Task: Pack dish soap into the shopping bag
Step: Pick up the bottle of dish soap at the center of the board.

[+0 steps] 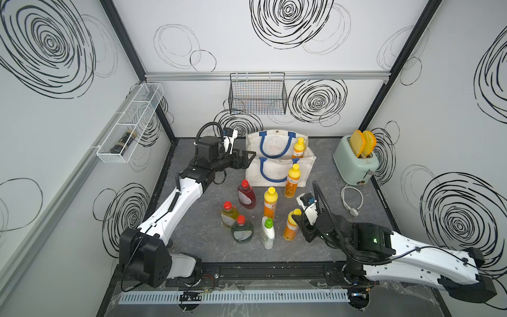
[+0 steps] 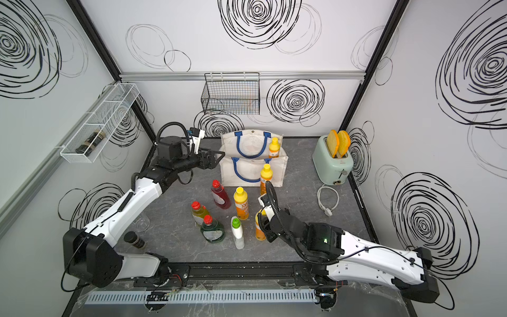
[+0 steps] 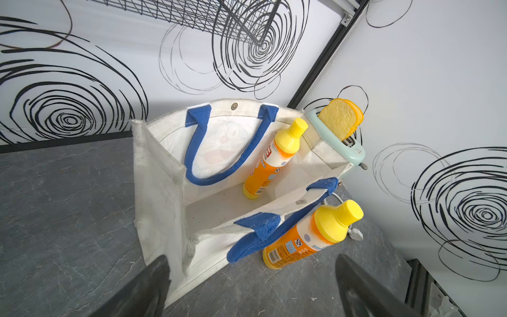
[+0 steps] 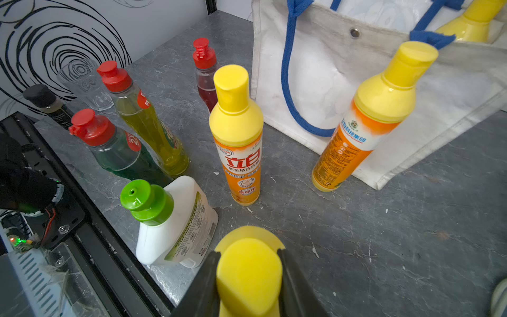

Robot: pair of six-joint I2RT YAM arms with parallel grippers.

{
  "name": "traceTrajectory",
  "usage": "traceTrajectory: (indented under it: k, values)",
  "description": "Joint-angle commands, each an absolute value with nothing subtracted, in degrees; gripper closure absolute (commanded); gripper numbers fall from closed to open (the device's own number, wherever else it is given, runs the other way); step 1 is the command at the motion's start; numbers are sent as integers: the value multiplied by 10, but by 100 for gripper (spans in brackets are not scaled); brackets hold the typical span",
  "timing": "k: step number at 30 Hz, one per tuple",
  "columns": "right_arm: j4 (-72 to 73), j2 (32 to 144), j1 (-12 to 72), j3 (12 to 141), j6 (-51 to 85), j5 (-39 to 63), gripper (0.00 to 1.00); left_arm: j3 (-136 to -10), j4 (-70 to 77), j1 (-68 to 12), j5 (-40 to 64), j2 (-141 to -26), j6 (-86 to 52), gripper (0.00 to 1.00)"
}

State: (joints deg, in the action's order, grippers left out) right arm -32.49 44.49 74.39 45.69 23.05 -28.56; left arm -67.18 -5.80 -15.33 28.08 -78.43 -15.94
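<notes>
While the right gripper point(image 4: 248, 253) reaches in low, its black fingers point(image 4: 204, 277) clamp either side of the yellow cap of the nearest orange bottle point(image 4: 248, 277), which stands upright on the grey table point(image 4: 384, 247). Just beside it is the white green-capped bottle point(image 4: 175, 222). Farther out stand the middle orange bottle point(image 4: 237, 142), the green squat bottle point(image 4: 120, 153), the yellow squat bottle point(image 4: 148, 123) and the red squat bottle point(image 4: 205, 82). A third orange bottle point(image 4: 356, 131) stands against the front of the shopping bag point(image 4: 315, 82). The bagged orange bottle point(image 3: 269, 162) stands inside. The left gripper point(image 1: 249, 160) hangs spread wide and empty at the bag's left end.
</notes>
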Motion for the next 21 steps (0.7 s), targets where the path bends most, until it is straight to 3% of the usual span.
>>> traceTrajectory:
  k: [1,14,21]
  values:
    - [-324,446,748,455,237,-298,69,-667,-28,-155,288,-781,-162,4]
    - [-317,454,749,473,215,-318,97,-667,-28,-155,287,-779,-159,4]
    - [-308,454,748,495,193,-340,100,-666,-27,-157,289,-781,-160,4]
